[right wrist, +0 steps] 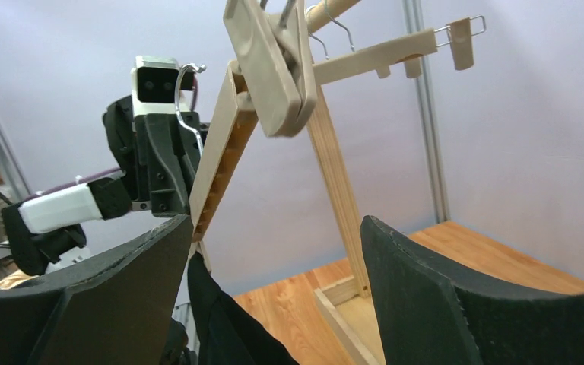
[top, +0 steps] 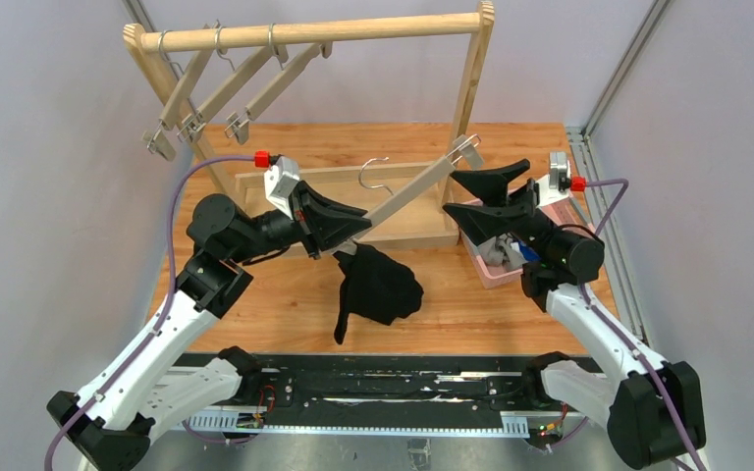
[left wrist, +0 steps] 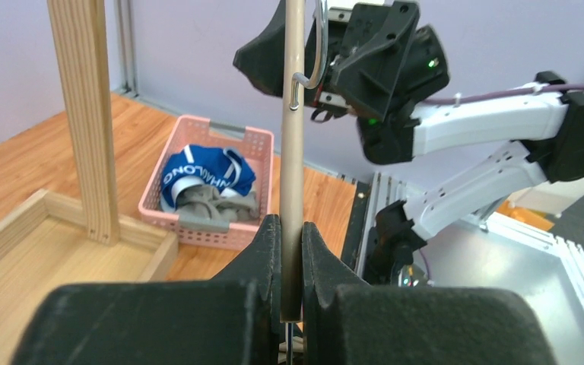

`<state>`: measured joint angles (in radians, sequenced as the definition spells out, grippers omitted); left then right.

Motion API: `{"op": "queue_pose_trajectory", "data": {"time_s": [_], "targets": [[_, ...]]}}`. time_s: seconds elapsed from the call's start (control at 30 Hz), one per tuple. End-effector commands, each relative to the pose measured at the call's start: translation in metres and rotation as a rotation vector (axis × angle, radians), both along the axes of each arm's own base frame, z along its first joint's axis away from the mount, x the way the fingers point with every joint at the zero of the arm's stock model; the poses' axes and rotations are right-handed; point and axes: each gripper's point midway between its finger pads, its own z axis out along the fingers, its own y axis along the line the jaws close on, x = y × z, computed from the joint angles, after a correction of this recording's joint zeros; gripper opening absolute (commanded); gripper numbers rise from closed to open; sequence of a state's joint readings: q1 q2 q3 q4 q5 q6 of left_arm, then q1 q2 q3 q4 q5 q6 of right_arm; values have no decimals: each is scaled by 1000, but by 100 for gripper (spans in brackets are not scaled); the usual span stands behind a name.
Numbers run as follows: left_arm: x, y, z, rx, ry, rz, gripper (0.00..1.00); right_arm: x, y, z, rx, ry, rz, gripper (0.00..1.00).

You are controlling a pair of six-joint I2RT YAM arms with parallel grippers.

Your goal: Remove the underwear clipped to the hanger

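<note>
Black briefs (top: 378, 285), limp soft fabric, hanging from low end of slim wooden hanger (top: 412, 191) just below left gripper (top: 363, 228), clamped on its bar; right gripper (top: 452, 192) spread wide beside upper clip; blue briefs (left wrist: 205, 175) and grey-beige briefs (left wrist: 213, 207) crumpled in pink basket (left wrist: 213, 125)

Pale lilac walls (top: 49, 147) enclose a wooden table (top: 285, 304).
</note>
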<state>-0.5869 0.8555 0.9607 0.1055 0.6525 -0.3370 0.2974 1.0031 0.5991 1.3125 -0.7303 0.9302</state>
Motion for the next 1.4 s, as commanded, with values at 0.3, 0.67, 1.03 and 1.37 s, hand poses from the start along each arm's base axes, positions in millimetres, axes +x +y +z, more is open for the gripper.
{"op": "queue_pose_trajectory", "data": {"time_s": [0.3,0.67,1.03,1.37], "targets": [[-4,-6,30,-138,-50,-51,0,-32,17,53,121,-176,112,79],[-7,-5,29,-159,-50,-61,0,-22,43,75,134,-208,163,73],[-7,-3,36,-185,-60,-49,0,-17,55,76,106,-206,185,48],[-5,-5,39,-207,-58,-57,0,-16,65,70,60,-236,172,1]]}}
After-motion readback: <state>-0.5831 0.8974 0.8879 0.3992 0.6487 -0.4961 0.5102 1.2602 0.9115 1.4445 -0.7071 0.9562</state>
